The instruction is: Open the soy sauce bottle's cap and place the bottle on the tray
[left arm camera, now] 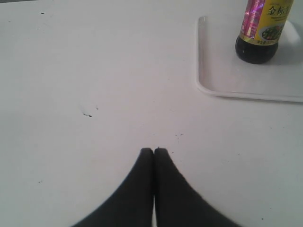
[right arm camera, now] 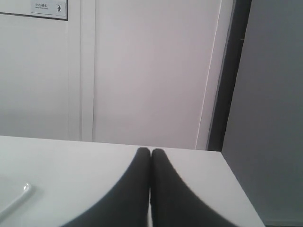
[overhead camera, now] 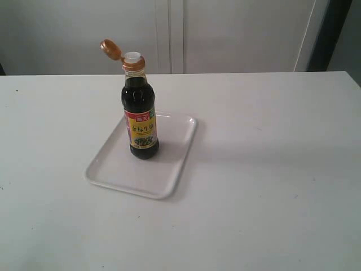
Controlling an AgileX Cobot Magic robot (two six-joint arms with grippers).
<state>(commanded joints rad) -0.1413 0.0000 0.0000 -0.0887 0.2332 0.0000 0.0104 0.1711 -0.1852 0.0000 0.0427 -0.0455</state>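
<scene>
The soy sauce bottle [overhead camera: 140, 116] stands upright on the white tray [overhead camera: 115, 175] left of the table's middle. Its copper-orange cap [overhead camera: 110, 49] is flipped back on its hinge, baring the white spout [overhead camera: 132, 56]. In the left wrist view the bottle's lower part [left arm camera: 259, 33] stands on the tray [left arm camera: 208, 85], well away from my left gripper [left arm camera: 153, 151], which is shut with nothing in it. My right gripper [right arm camera: 150, 151] is also shut and empty, over bare table. Neither gripper appears in the exterior view.
The white table [overhead camera: 271, 169] runs to a far edge before a pale panelled wall [overhead camera: 225, 34]. In the right wrist view the tray's corner [right arm camera: 14, 198] shows, and the table's edge [right arm camera: 236, 184] drops off beside a dark strip.
</scene>
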